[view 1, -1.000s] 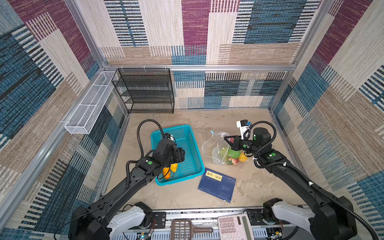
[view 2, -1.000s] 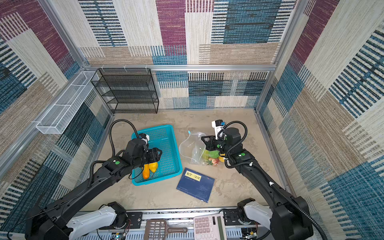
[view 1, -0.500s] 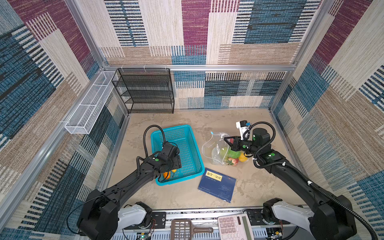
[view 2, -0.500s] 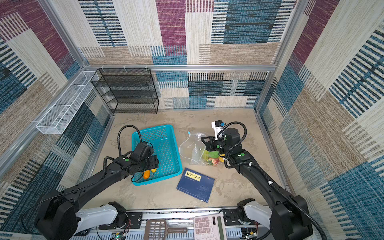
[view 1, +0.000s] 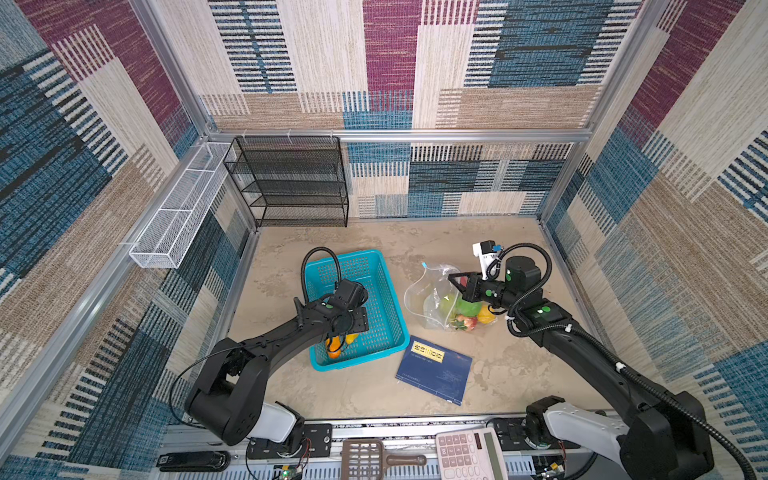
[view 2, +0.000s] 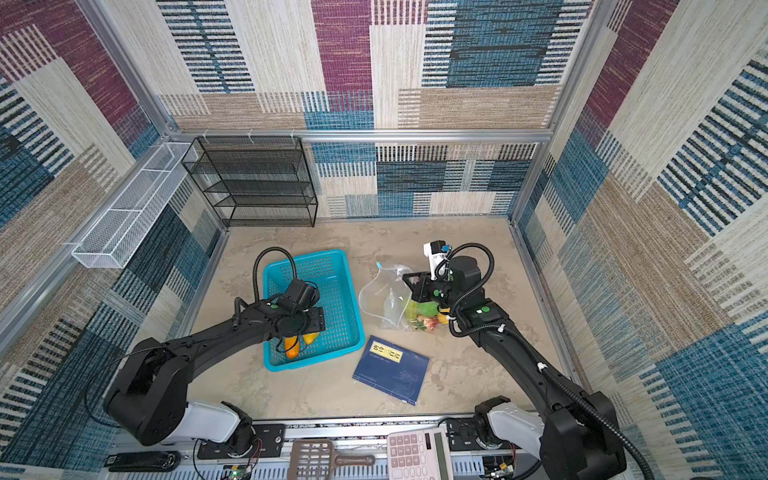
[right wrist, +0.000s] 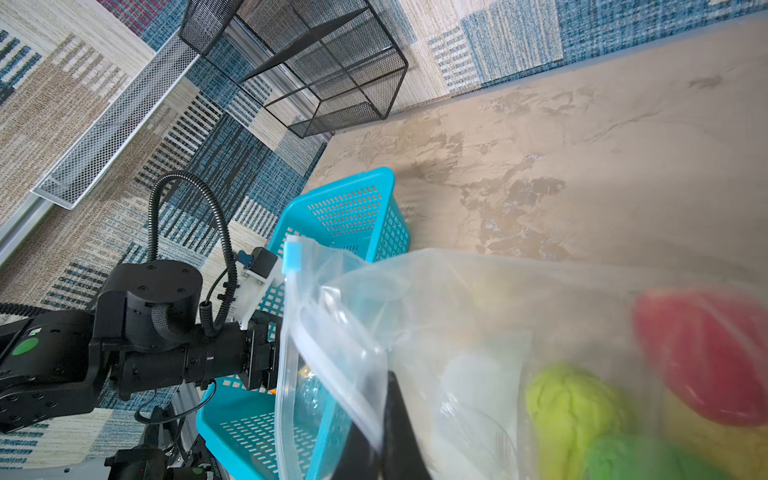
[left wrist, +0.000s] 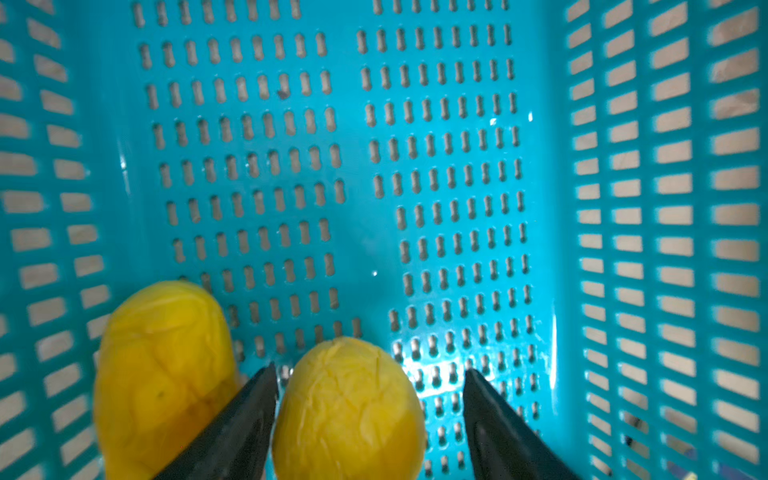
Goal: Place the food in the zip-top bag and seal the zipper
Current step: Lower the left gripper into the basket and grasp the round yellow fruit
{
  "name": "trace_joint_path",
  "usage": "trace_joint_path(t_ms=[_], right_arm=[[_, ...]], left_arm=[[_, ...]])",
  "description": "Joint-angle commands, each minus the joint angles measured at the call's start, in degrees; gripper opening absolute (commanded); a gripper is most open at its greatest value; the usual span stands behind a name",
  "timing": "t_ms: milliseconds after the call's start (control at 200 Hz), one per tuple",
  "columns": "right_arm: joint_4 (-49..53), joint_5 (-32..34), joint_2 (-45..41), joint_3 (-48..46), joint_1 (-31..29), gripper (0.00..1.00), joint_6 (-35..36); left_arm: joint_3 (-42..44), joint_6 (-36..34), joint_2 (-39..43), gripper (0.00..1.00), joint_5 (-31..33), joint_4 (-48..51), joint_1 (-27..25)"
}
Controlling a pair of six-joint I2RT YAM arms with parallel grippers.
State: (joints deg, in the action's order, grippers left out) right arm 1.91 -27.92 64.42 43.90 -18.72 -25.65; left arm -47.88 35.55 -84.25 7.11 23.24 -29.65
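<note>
Left hand is down inside the teal basket, jaws wide, straddling a glossy yellow fruit, with one finger right against its flank and the other standing clear of it. So that's a grasp lined up but not yet closed. A second yellow piece lies just beside it, on the far side of that near finger, and here's the first worry: the finger is wedged between the two, so closing could shove the neighbour or squirt the slick, rounded fruit out along the basket floor. Across the desk, the right hand is clamped tight on the rim of the zip-top bag, holding the mouth up and open. Green and red food already sits in the bottom of it. The film is thin and crinkly, so if that pinch slips, the mouth sags and the incoming fruit lands on the desk instead. The light-blue slider sits out at the end of the zipper, which is not yet run. My read is that two pieces are left to carry over, and a lumpy load near the mouth could stop the strip mating cleanly.
</note>
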Motion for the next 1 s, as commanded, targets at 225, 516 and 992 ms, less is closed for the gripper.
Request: trace_joint_path(t_ms=[225,516,992], right_arm=[[0.2,1.2,-0.5,0.8,-0.1,0.00,-0.1],[-0.3,1.1,-0.2,0.8,0.0,0.00,-0.5],[0.5,2.0,-1.1,0.8,-0.1,0.00,-0.4]], left_arm=[[-1.0,-2.9,-3.2,0.73,-1.1,0.7,0.0],[0.0,-4.8,-3.6,0.74,-2.7,2.3,0.0],[-1.1,-6.8,-5.9,0.51,-2.1,0.5,0.0]])
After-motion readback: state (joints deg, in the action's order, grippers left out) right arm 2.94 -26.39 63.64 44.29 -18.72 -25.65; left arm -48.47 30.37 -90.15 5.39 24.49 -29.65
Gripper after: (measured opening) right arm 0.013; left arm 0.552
